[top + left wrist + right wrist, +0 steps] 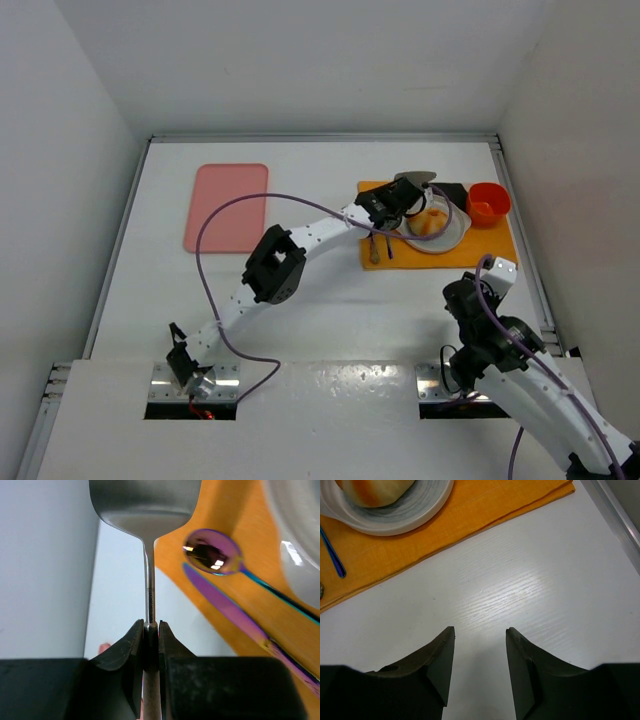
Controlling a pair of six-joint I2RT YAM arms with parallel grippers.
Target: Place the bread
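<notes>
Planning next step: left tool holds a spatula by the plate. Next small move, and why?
Probably back the left tool away from the plate: the bread already sits on it, and the spatula it clamps is bare.

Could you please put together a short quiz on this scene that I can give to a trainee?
1. True or false: the left gripper is shut on the handle of the spatula.
2. Fill in: the jaws of the right gripper are ____, with nothing between them.
3. Where does the bread lie? A, between the left gripper's jaws; B, on the white plate; C, between the right gripper's jaws.
Key: 1 true; 2 open; 3 B.
</notes>
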